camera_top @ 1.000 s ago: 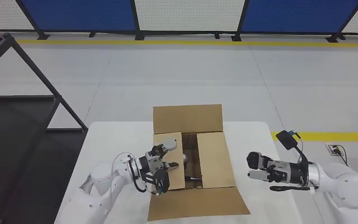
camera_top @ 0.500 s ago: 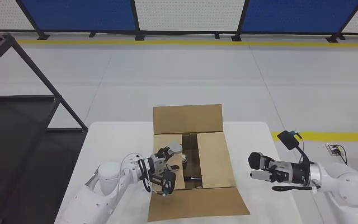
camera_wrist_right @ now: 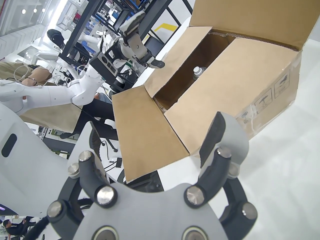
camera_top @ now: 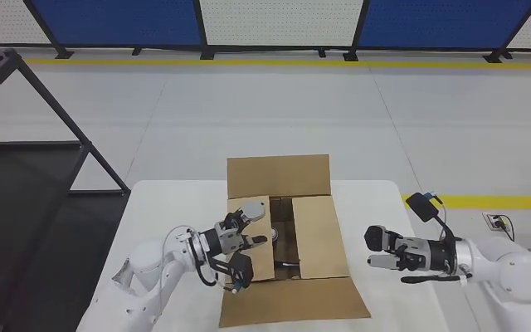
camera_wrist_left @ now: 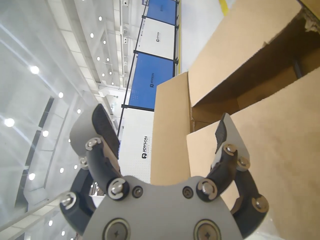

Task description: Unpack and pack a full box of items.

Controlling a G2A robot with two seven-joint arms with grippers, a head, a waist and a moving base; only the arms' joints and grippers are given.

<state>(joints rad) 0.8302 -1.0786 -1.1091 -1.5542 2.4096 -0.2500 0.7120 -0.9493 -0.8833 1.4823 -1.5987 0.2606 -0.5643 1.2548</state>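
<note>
Light: bright and even, from rows of ceiling lamps [camera_wrist_left: 34,69] overhead;
Glare: the lamps flare into long streaks in the left wrist view; the white bench [camera_top: 166,207] looks nearly washed out;
Shadow: the inside of the box [camera_wrist_right: 212,48] is dark;
Distortion: both wrist views bend straight lines near their edges
</note>
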